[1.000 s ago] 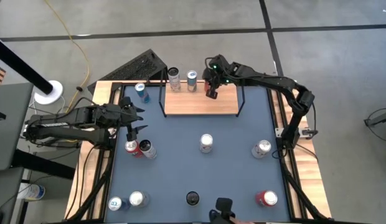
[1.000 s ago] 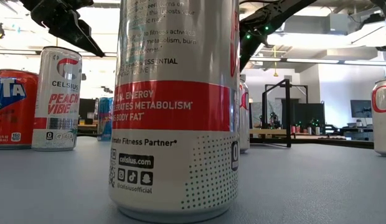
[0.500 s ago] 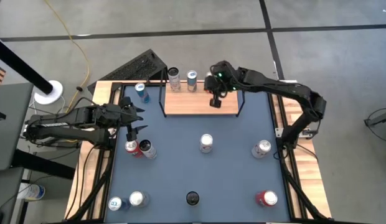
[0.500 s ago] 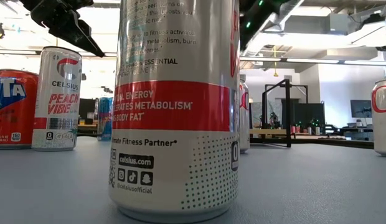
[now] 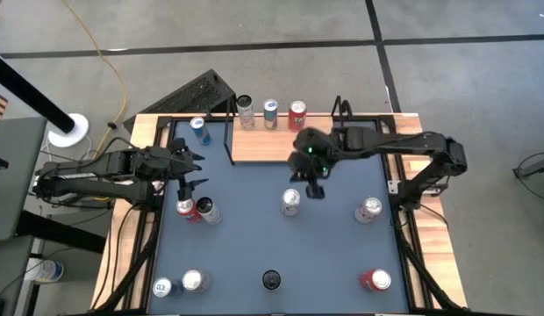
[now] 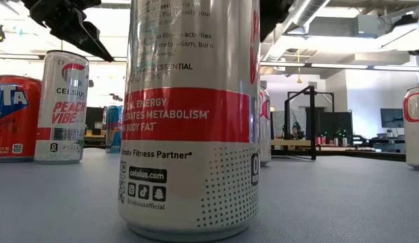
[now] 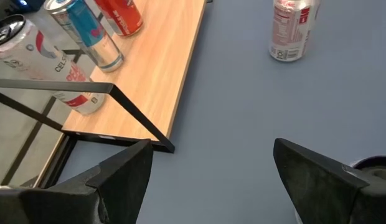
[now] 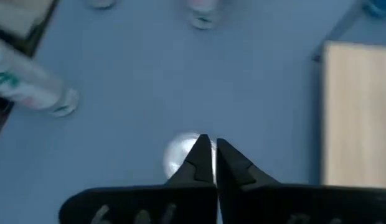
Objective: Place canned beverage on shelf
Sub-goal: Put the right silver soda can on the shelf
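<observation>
Now hovering off the light-wood shelf board with black wire uprights point(image 5: 282, 142), over the blue-grey table mat point(image 5: 333, 254), just beside a silver can point(image 5: 290, 202): the right gripper point(image 5: 312, 188), fingers nearly together, empty. Left standing on the shelf behind it, newly placed: a red can point(image 5: 297, 115), third in a row with two silver ones. Waiting well off to the side, fingers spread: the left gripper point(image 5: 193, 168). Scattered on the mat: eight more cans. Beyond, grey floor.
</observation>
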Motion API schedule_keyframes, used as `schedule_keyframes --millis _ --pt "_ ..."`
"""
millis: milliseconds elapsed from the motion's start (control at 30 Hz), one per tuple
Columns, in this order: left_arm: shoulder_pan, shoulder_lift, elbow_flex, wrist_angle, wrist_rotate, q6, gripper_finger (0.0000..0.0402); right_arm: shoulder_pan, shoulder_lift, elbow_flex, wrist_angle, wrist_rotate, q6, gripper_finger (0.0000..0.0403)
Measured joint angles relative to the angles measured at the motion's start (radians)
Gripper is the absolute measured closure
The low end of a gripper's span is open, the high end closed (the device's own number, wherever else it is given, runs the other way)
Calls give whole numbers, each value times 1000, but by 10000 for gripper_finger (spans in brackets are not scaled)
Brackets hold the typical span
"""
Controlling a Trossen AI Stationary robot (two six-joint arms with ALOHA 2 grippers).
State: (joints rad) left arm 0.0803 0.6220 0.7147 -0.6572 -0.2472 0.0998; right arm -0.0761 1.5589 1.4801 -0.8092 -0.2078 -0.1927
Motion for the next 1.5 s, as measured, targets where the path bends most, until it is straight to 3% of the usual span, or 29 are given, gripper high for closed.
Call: schedule_keyframes --millis 167,333,467,567,833,967,1200,1500 --pt "0 0 0 -7 7 6 79 63 0 0 49 39 -38 327" --pt "0 0 -4 -5 40 5 79 75 1 0 64 53 -6 240" --pt "0 1 -37 12 52 -6 79 80 0 0 46 52 30 168" --pt "0 8 -42 19 53 -8 79 88 -8 0 -39 53 86 135" --pt "0 8 -43 29 52 -10 79 103 -23 -2 -491 55 504 126" --pt "0 8 -43 33 51 -11 79 159 -30 -64 -630 79 681 127" --pt "0 8 -43 39 50 -8 79 227 -154 -248 -664 77 913 127" --pt "0 8 -43 39 50 -7 79 225 -408 -420 -675 131 1072 127"
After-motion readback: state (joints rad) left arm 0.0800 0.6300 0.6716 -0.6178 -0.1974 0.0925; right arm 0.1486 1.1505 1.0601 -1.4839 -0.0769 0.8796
